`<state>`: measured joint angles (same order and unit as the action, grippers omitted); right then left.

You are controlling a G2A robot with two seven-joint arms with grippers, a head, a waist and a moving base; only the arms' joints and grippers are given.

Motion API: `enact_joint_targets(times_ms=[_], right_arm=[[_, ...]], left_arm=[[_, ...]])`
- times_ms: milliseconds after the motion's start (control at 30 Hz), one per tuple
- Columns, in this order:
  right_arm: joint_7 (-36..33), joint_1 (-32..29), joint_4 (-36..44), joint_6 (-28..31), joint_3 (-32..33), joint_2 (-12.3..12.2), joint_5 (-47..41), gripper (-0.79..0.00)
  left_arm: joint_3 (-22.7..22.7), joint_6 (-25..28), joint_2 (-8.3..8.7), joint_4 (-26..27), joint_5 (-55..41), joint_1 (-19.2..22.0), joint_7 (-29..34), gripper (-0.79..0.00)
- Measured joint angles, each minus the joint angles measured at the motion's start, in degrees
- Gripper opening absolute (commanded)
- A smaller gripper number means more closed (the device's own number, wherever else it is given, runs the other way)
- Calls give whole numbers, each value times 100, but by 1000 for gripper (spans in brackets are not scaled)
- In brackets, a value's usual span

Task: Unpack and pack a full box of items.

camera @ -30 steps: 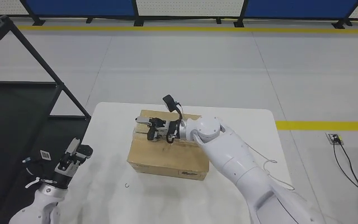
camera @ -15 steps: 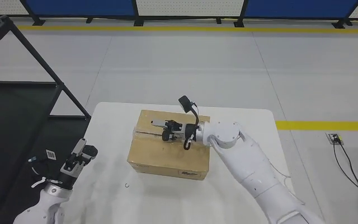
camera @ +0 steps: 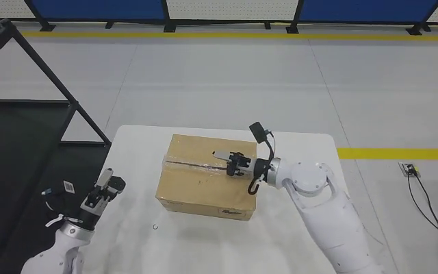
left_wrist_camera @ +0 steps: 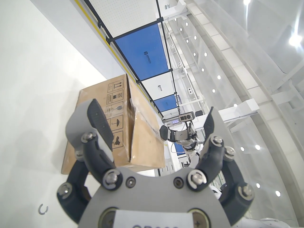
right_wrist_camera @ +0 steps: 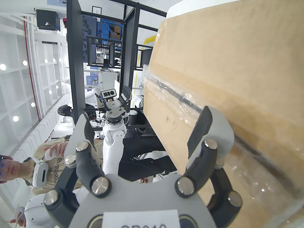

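Observation:
A closed brown cardboard box (camera: 198, 185) stands in the middle of the white table (camera: 137, 154), and clear tape covers its top seam (right_wrist_camera: 171, 91). My right gripper (camera: 224, 159) hovers low over the right half of the box top, open, with one finger (right_wrist_camera: 204, 129) close above the seam and nothing held. My left gripper (camera: 109, 182) is near the table's front left corner, open and empty, pointing at the box (left_wrist_camera: 140, 134) from some distance. The left wrist view shows the right gripper (left_wrist_camera: 174, 135) far off over the box.
A small metal ring (camera: 156, 227) lies on the table in front of the box, also seen as a ring (left_wrist_camera: 43, 209) near my left gripper. A black metal frame (camera: 68, 103) stands off the table's left side. Bare table surrounds the box.
My right gripper has slid rightward along the box's top seam, from its left end to past the middle. My left gripper has crept a little closer to the box.

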<state>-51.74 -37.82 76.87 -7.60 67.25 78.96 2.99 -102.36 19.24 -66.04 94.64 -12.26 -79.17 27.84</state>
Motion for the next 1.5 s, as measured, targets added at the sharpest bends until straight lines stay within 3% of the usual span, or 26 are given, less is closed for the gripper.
enact_joint_targets(times_ms=[333,933,1500], right_arm=[[-140,89,-466,106,191,-85,-52,0],[-566,-605,38,391,1000,-395,-272,0],[-784,-752,-92,601,1097,-539,-611,0]], left_arm=[[43,-49,15,-2,62,73,-47,0],[327,-99,29,-79,250,311,-79,0],[560,-237,35,-86,453,444,-169,0]])
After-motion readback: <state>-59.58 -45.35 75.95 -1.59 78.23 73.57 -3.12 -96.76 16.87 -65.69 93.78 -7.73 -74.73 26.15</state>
